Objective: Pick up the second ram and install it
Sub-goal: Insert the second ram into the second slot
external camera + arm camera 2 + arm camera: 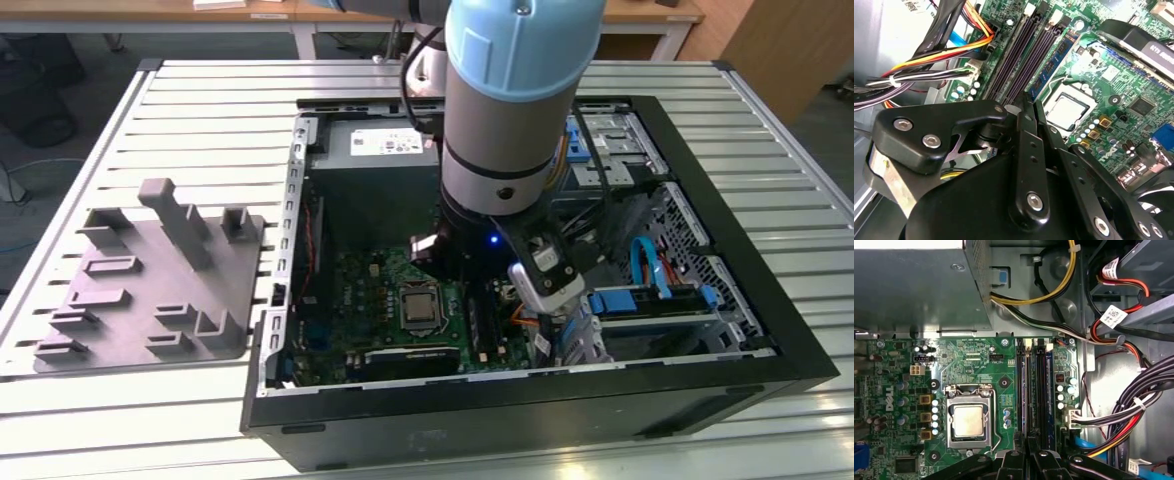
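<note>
My gripper (1030, 107) is shut, its black fingers pressed together, low inside the open computer case (767, 330). In both wrist views its tips (1029, 452) hang right over the bank of dark memory slots (1021, 390) on the green motherboard (979, 365). A slim dark stick with a blue face, which I take for the second ram (1056, 60), stands in one slot (1050, 395) just past the fingertips. Nothing shows between the fingers. Whether the tips touch the stick is hidden. In the exterior view the arm (514, 130) partly covers the gripper.
The processor socket (968, 420) lies beside the slots. Bundled cables (1126, 415) crowd their other side, with the grey power supply (914, 285) at one end. A grey moulded slotted tray (147, 290) lies on the slatted table at the exterior view's left of the case.
</note>
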Tool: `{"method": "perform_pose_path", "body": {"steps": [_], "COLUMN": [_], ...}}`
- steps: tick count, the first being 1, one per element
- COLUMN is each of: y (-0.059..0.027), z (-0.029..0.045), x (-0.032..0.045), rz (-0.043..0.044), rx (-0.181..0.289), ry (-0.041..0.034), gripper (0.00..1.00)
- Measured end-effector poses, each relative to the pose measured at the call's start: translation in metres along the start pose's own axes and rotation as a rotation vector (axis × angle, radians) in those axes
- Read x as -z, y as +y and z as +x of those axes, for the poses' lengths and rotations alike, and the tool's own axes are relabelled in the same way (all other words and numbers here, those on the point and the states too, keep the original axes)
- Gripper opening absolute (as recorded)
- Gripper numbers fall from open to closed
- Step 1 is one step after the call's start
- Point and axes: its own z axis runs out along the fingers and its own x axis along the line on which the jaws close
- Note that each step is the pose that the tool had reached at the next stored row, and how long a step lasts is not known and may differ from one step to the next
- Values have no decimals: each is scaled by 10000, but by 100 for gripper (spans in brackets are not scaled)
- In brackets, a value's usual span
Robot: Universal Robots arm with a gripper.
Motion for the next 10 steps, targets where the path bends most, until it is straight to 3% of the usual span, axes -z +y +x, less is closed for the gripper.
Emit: {"method": "perform_pose_path", "body": {"steps": [10], "y": [-2], "z": [-44], "x": [-42], "rz": [105], "rx": [4], "ry": [-3], "gripper": [14]}}
